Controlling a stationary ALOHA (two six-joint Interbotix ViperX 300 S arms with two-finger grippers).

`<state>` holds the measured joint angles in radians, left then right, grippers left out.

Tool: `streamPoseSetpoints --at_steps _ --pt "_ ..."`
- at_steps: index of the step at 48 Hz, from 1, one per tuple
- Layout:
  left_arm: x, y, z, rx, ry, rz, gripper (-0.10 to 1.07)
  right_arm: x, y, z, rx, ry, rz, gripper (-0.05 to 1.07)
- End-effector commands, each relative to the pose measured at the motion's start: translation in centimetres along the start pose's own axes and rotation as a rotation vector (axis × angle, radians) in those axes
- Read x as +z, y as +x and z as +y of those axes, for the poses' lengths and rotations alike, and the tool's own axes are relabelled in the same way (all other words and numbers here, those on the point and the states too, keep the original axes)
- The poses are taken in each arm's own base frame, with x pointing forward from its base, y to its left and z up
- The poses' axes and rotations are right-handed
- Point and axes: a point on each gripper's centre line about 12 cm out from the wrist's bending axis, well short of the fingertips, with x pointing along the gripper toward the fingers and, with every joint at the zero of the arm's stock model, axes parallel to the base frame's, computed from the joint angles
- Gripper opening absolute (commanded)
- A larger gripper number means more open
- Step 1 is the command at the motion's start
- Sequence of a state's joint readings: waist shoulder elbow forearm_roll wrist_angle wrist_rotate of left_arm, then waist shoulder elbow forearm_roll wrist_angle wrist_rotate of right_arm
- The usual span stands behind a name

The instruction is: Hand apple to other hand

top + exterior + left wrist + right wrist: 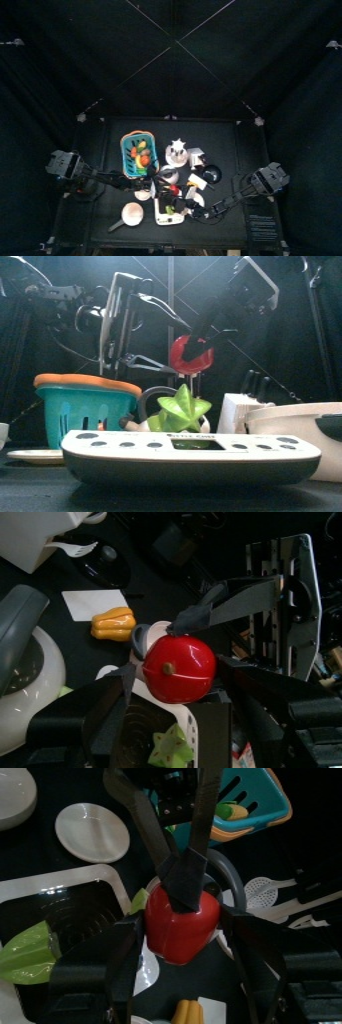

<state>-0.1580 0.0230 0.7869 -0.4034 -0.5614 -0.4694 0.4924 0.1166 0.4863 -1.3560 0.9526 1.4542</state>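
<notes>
Apple (189, 354) partly hidden by claws (front view); basket (138, 152) contents perhaps fruit.

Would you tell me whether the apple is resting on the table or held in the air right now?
In the air: the apple hangs above the tabletop things, gripped between the right gripper's jaws in the wrist views.
</notes>
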Motion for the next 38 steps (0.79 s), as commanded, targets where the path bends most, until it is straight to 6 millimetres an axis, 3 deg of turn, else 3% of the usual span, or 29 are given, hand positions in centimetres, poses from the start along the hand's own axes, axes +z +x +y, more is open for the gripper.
streamPoseSetpoints --at_steps 1,38 --pt "0.7 0.44 -0.2 -0.014 0.013 -0.022 0.98 1.37 -0.39 -0.44 0.0 0.03 -0.026 0.62" --pt "0.38 1.33 -0.69 -0.032 0.037 -0.004 0.95 1.62 -0.05 -0.59 -0.008 0.028 -0.034 0.62"
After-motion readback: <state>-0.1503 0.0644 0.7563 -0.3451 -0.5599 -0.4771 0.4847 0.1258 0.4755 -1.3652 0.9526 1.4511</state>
